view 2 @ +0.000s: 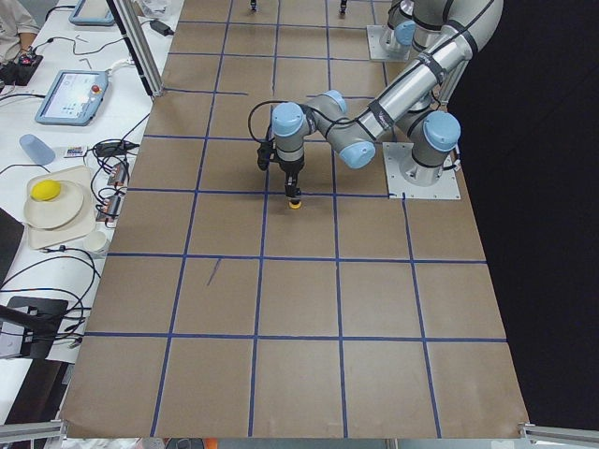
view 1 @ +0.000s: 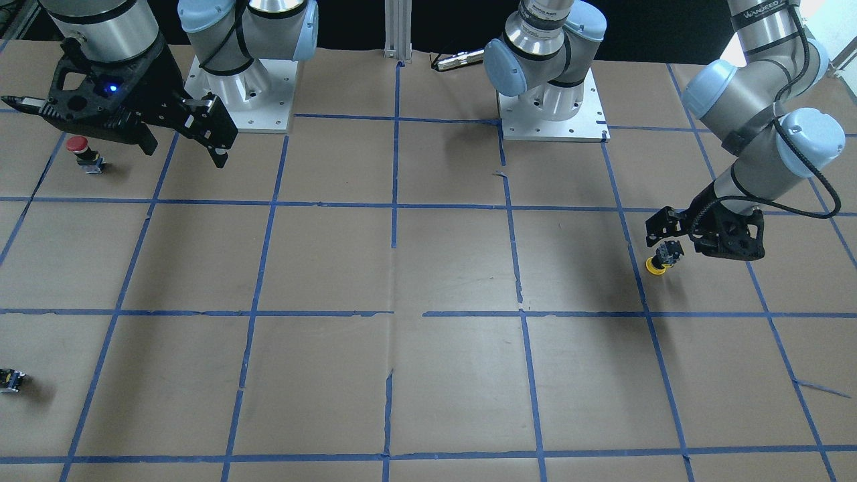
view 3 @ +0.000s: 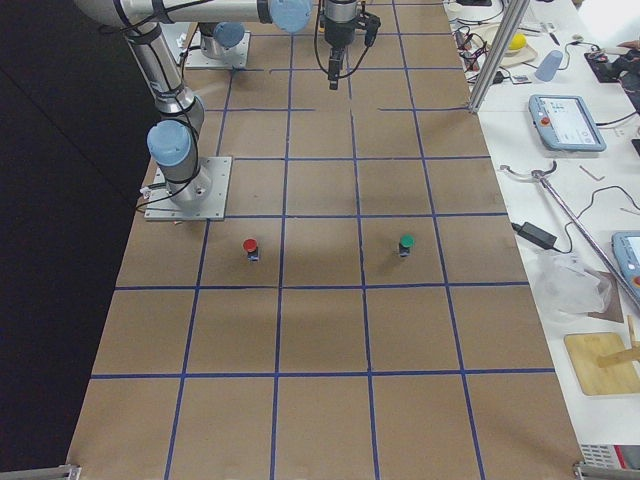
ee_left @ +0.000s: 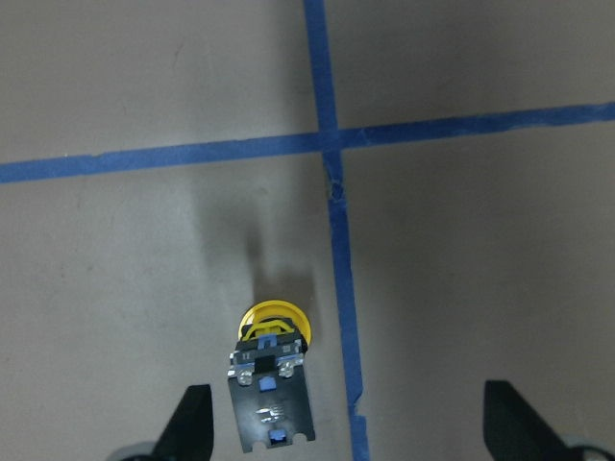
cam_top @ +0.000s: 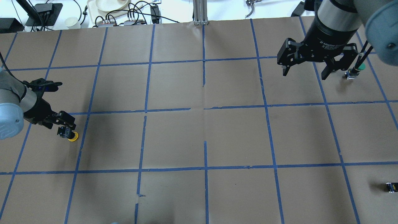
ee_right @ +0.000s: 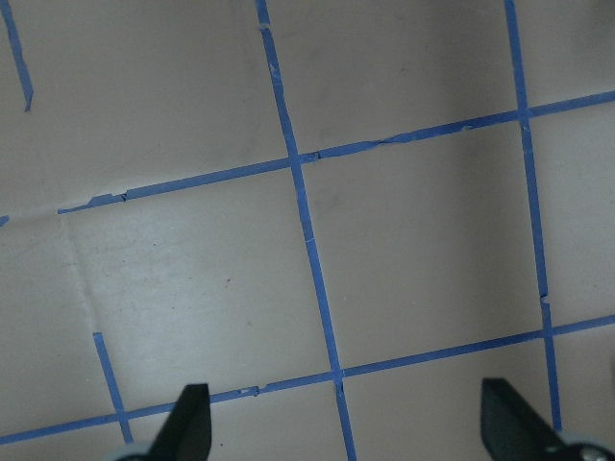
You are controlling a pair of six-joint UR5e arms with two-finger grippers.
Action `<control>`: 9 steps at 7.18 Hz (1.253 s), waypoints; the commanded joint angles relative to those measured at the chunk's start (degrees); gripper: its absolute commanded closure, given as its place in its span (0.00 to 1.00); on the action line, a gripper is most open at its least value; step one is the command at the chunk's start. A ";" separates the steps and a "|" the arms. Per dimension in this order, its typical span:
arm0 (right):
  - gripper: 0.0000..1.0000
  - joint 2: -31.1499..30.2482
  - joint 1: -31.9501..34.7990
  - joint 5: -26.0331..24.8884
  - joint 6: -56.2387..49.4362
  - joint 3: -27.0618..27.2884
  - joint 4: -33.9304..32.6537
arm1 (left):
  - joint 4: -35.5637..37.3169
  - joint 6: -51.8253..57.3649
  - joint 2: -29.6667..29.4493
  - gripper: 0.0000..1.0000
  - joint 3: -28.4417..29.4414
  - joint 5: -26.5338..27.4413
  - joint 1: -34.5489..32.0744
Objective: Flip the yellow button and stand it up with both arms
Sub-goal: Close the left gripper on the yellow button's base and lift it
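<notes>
The yellow button [view 1: 659,261] rests on the table with its yellow cap down and its black and grey body up. It also shows in the overhead view [cam_top: 70,134] and the left wrist view [ee_left: 274,379]. My left gripper [ee_left: 353,432] is open and points down just above it, fingers wide apart. The button sits between them, nearer one finger [ee_left: 195,423], and touches neither. My right gripper [cam_top: 305,73] is open and empty, and hangs high over the far side of the table [view 1: 184,150].
A red-capped button [view 1: 80,152] stands on the table beside my right gripper. A green-capped button lies near the table's operator-side edge. Blue tape lines [ee_right: 307,240] grid the brown paper.
</notes>
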 commanded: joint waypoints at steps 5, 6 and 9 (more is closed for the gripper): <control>0.00 1.36 -0.26 1.21 0.41 -0.71 0.08 | 2.53 -0.25 -3.20 0.79 -0.15 1.64 0.19; 0.00 1.46 -0.44 2.27 0.41 -1.59 -1.66 | 2.44 -0.08 -2.50 0.85 -0.15 0.95 0.11; 0.00 3.47 0.78 5.85 0.40 -1.77 -2.20 | -9.17 -0.51 -1.36 0.89 1.95 -15.95 -1.47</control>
